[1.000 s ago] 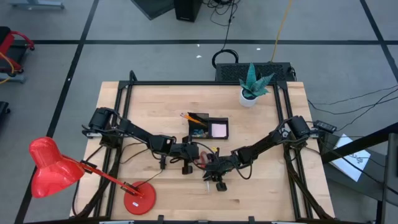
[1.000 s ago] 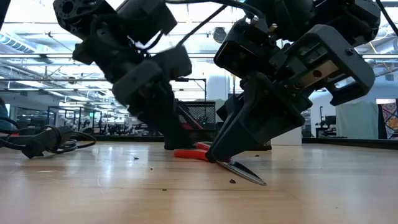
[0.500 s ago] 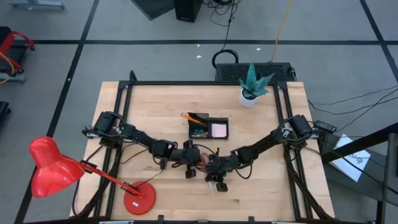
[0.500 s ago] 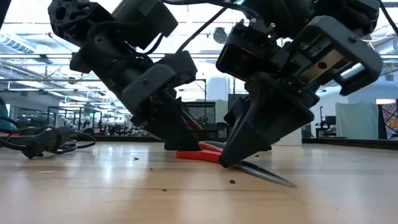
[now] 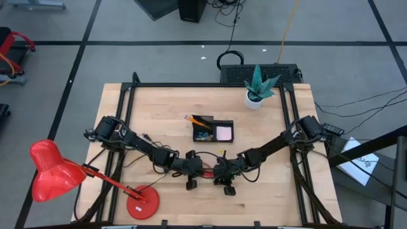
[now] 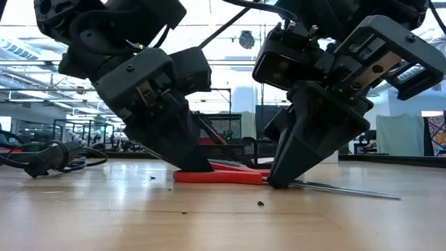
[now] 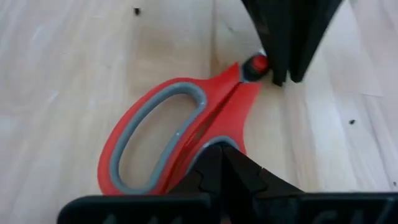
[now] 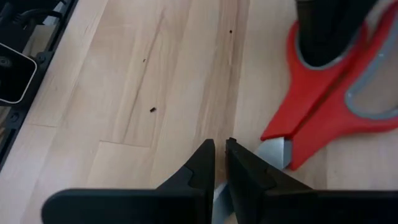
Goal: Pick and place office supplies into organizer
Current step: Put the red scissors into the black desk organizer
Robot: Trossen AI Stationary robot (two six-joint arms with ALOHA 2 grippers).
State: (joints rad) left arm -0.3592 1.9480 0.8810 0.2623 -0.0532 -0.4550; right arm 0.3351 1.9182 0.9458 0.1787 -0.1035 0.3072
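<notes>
Red-handled scissors (image 5: 206,170) lie flat on the wooden table between my two grippers, handles (image 7: 161,134) toward the left arm, blades (image 6: 348,189) toward the table's right. My left gripper (image 5: 191,173) is shut, its tips down in one handle loop. My right gripper (image 5: 222,176) is shut over the blades just past the pivot (image 7: 255,63). Farther back stands the black organizer (image 5: 205,123), with orange pencils (image 5: 198,119) in its taller part and a pink pad (image 5: 224,132) in its flat part. My left gripper stands with its shut fingers (image 8: 328,34) inside one grey-lined handle loop (image 7: 219,143), slanting down from the table's left. Their tips reach the table there; the scissors lie flat. My right gripper meets the blades (image 8: 274,152) right beside the pivot, slanting down from the table's right. A strip of grey blade shows in the narrow gap between its fingers (image 8: 245,168). The scissors stay flat on the table.
A white plant pot (image 5: 255,99) stands at the far right. A red desk lamp (image 5: 49,170) with its round base (image 5: 141,205) is at the near left. A black cable (image 6: 49,157) lies on the table's left side.
My left gripper has gone down and toward the near edge, into the handle. The scissors have turned about flat on the table: the blades, which pointed toward the near edge, have swung toward the table's right. My right gripper has tipped a little at the pivot.
</notes>
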